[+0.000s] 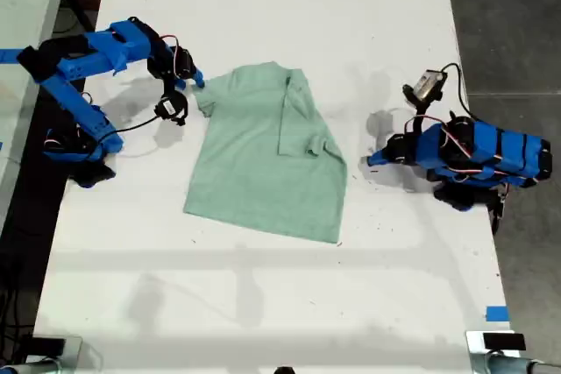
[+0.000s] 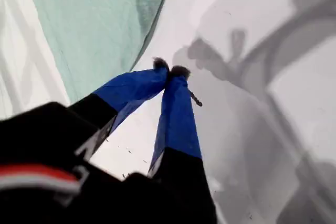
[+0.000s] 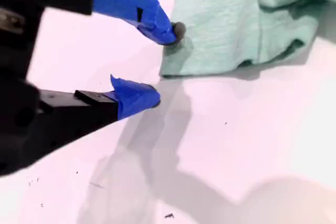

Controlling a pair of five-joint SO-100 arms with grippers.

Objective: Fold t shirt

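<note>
T shirt (image 1: 254, 164) is lying flat on the white table (image 1: 263, 304), occupying the centre of the exterior view. Its collar end is pointing toward the top of that view and its hem toward the bottom. The side toward the exterior view's right is lying folded inward over the body, with the sleeve resting on the chest area. The opposite sleeve is lying spread out toward the exterior view's left.

My first gripper (image 1: 372, 161) is sitting at the centre right of the exterior view, near the t shirt's folded edge but apart from it. In the first wrist view its blue fingers (image 2: 178, 114) are pressing tip to tip, closed on nothing, over bare table with the mint fabric just beyond.

My second gripper (image 1: 198, 81) is sitting at the upper left of the exterior view, at the spread sleeve. In the second wrist view its fingers (image 3: 142, 9) are standing apart; one tip is sitting at the sleeve's edge, and the other is over bare table just beside it. The sleeve's corner is lying between them.
</note>
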